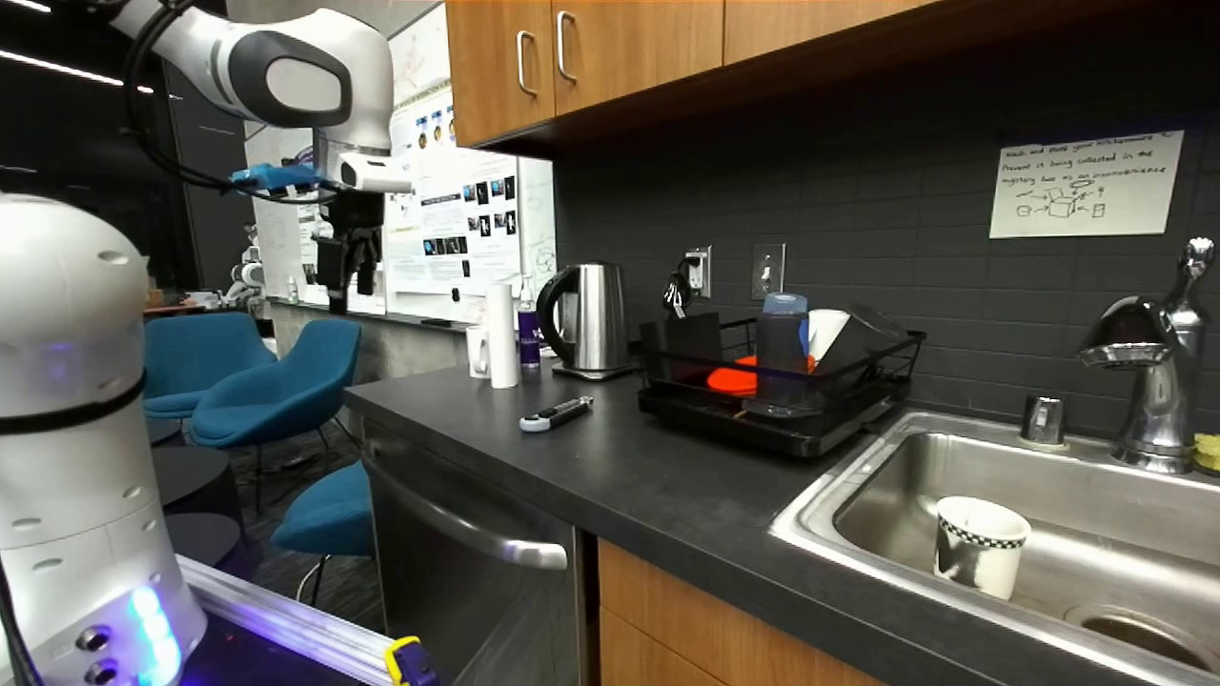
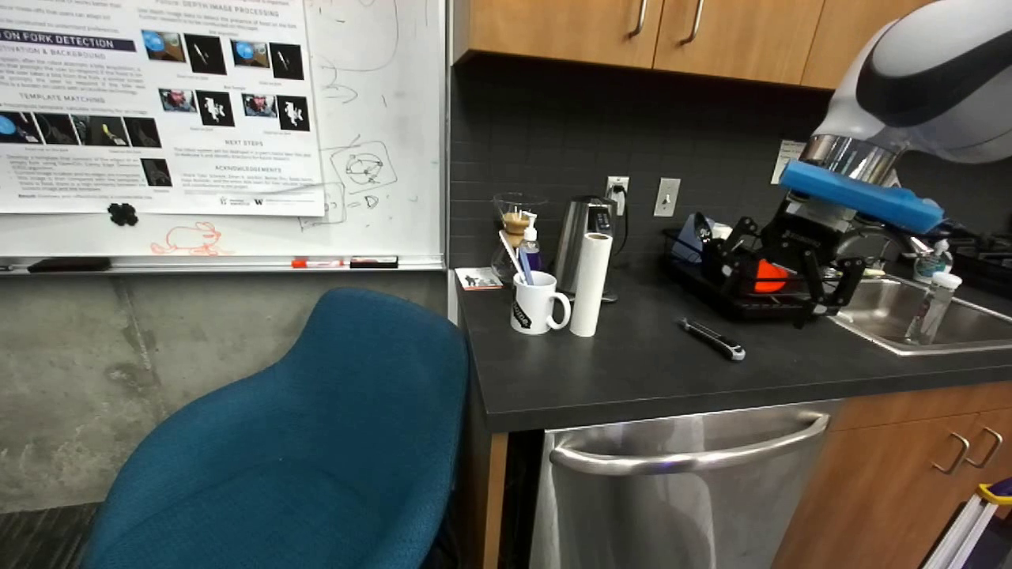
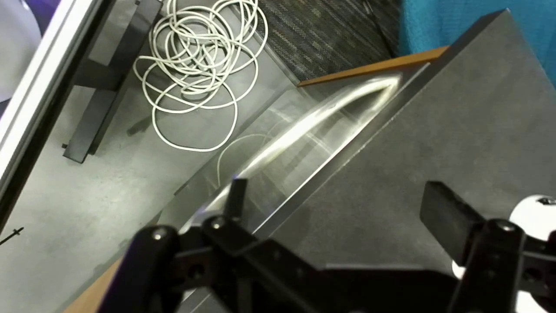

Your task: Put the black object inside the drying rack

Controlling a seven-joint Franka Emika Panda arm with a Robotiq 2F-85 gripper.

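Jaws spread wide, empty before me — approach stage, seemingly; the black cutter (image 1: 559, 414) lies off to the side, below.

Both exterior views face the counter (image 1: 620, 462) from its front (drying rack (image 1: 724, 421) and kettle (image 1: 599, 319) in each); the wrist view looks down over the counter's edge (image 3: 354, 156).

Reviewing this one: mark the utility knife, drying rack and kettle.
Utility knife (image 1: 562, 413), in an exterior view: black middle of its body.
Drying rack (image 1: 734, 427), in an exterior view: near wall of its base.
Kettle (image 1: 602, 319), in an exterior view: its steel body.
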